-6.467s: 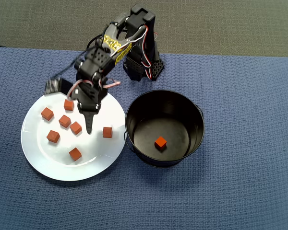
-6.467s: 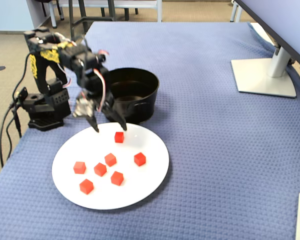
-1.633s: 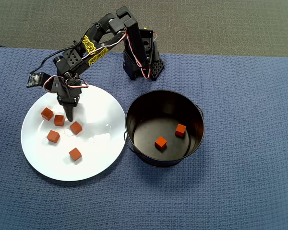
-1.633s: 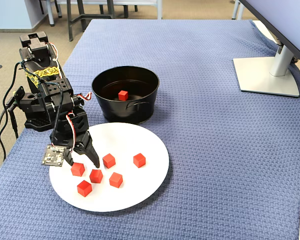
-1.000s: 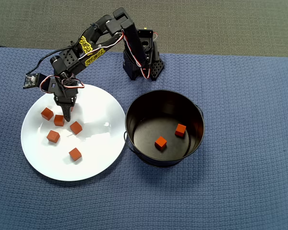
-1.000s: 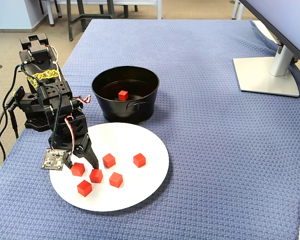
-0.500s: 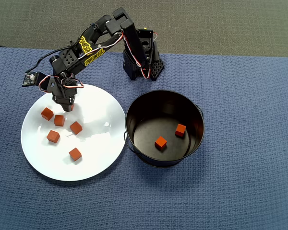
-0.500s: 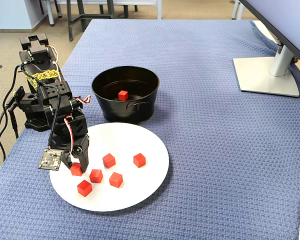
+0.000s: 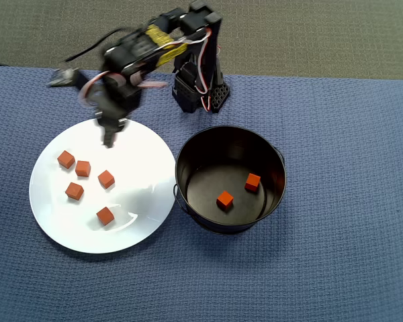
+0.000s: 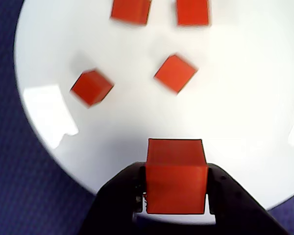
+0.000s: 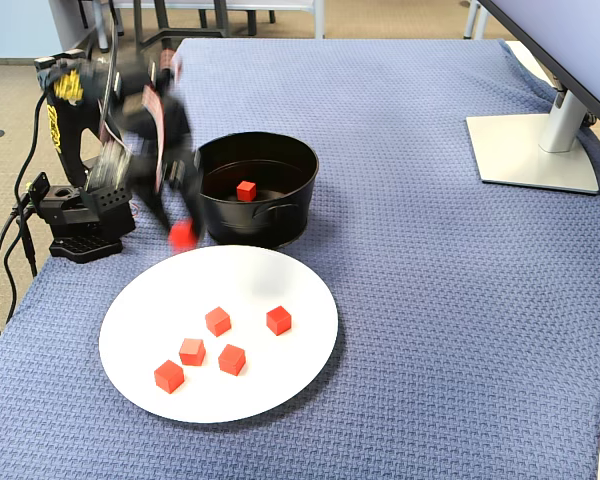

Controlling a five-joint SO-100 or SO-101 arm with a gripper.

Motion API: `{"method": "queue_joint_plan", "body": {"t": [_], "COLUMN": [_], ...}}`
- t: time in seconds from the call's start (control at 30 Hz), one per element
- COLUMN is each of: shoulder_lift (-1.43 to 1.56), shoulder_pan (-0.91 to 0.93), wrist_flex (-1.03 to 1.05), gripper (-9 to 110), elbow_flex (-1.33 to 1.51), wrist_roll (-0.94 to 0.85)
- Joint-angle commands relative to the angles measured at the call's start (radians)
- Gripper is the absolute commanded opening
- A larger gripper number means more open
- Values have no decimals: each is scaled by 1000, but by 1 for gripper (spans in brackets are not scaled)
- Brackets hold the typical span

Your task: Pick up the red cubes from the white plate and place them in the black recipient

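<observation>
Overhead view: five red cubes (image 9: 82, 168) are left on the white plate (image 9: 148, 151) toward the counter's left edge; two lie in the black pot (image 9: 188, 156).

Wrist view: the gripper (image 10: 176, 196) is clamped on a held cube (image 10: 176, 171).

Fixed view: a carry over the pot's rim is judged next.
</observation>
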Motion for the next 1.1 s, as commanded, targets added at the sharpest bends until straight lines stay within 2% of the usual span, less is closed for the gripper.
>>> {"method": "queue_joint_plan", "body": {"t": [0.0,0.23,0.27,0.3,0.33,0.37,0.53,0.63,0.77,0.93,1.07], "shoulder_lift": [138,140,127,118,115,117,124,86,0,-107,-158], "shoulder_pan": [-278,-653,-698,-732,-744,-741,-495,-288,-60,72,78], "wrist_flex": [143,67,58,48,32,26,48,-41,-206,-264,-301], "gripper": [0,0,13,36,47,49,47,51,41,44,44], "elbow_flex": [-123,77,118,155,183,193,127,115,132,166,255], "wrist_roll": [143,334,341,334,327,299,75,-49,-17,-38,-367]}}
